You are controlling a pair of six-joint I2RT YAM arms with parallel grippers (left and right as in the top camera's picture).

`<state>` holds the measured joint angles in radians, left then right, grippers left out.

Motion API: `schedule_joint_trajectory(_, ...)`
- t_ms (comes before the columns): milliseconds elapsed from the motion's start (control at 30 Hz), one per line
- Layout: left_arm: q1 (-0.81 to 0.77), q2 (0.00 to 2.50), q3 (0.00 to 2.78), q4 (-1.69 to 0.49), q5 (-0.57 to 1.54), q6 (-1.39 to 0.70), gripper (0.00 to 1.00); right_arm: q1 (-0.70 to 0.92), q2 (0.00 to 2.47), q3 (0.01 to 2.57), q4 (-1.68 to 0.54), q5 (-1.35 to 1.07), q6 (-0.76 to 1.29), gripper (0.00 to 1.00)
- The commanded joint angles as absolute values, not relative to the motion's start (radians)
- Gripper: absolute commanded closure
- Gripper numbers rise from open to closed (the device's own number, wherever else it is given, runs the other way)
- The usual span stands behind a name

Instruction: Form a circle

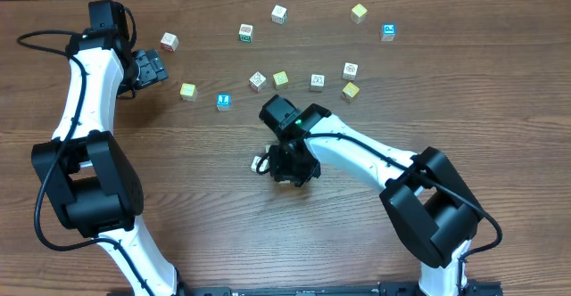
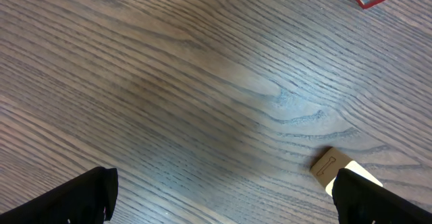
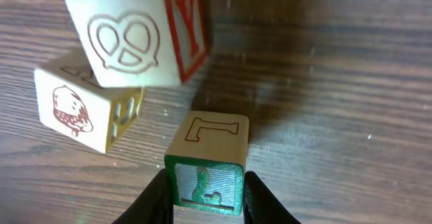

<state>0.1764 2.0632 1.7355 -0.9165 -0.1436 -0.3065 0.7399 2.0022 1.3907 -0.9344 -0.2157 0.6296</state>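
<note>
**Wood tabletop, circle barely begun**

Wood-grain tabletop; no room in view. Mid-tabletop, the right end effector pinches the green-faced cube, just beside the acorn cube and the tilted pretzel cube. It's a tight clump, no ring yet; most placing looks left. Loose cubes are scattered toward the far edge. The left end effector is spread wide and empty, near the far-left corner.
</note>
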Motion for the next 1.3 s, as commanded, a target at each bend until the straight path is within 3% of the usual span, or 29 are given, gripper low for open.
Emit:
schedule_joint_trajectory(0, 0.17, 2.053, 1.729, -0.915, -0.149, -0.299, 0.0, 0.739, 2.01, 1.407, -0.93, -0.238, 0.585, 0.74)
schedule_joint_trajectory(1267, 0.17, 2.053, 1.729, -0.915, -0.149, -0.299, 0.0, 0.772, 2.01, 1.407, -0.928, -0.26, 0.5, 0.76)
